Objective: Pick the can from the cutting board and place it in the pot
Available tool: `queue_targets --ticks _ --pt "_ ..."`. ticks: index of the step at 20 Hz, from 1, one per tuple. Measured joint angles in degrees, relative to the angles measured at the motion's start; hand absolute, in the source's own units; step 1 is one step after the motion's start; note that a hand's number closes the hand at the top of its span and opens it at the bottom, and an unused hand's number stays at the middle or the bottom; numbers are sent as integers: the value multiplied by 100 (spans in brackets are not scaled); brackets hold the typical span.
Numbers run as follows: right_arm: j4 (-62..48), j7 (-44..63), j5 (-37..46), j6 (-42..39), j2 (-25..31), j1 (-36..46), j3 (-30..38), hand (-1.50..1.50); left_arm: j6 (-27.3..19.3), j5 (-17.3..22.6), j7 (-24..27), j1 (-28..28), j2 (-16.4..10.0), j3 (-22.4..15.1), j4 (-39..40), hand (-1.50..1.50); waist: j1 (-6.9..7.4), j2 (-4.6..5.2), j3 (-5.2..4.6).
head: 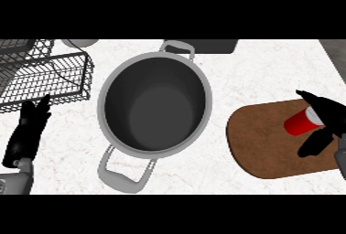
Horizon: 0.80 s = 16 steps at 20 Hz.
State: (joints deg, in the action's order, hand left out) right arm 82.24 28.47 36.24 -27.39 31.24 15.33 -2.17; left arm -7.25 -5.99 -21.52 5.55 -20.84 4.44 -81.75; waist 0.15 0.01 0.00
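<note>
Our right hand (328, 113) curls round the red can (300, 123) over the cutting board (267, 146)
We could clip the rim of the pot (103, 98) carrying it across, though the can sits upright; our left hand (27, 132) rests open

Left hand (25, 135): uniform matte black, long and narrow, with slim fingers (42, 104) tapering to pointed tips. Segment edges are barely readable against the black.

Left forearm (16, 179): light grey with a rounded, casing-like surface. It meets the black hand at a short grey wrist piece. There is a darker patch at the view's left edge, detail not resolvable.

Right hand (332, 115): same flat black, with angular finger shapes and a thick, rounded thumb (315, 144).

Right forearm (341, 157): only a thin grey sliver shows at the right edge.
</note>
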Motion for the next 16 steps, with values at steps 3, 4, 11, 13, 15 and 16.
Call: queue_targets --ticks 3,4,11,13,15,16 --pt "-267 -169 150 109 -154 49 70 -150 33 -72 51 53 68 63 96 0 -2 -5 -7" --pt "-390 -216 204 131 -196 132 108 -150 89 -70 71 49 78 90 110 0 1 -8 -11" --pt "-849 -636 454 285 -290 238 333 -150 251 -154 1 -91 135 217 -140 0 9 -38 -47" --pt "-760 -554 466 164 -340 247 345 -150 229 -221 -74 -74 197 200 -178 0 2 -39 -47" --pt "-863 -639 544 256 -380 268 366 150 173 -313 -60 -64 294 154 -158 0 3 -49 -62" --pt "-990 -729 554 273 -365 339 401 150 224 -299 -12 -134 279 175 -169 0 12 -49 -62"
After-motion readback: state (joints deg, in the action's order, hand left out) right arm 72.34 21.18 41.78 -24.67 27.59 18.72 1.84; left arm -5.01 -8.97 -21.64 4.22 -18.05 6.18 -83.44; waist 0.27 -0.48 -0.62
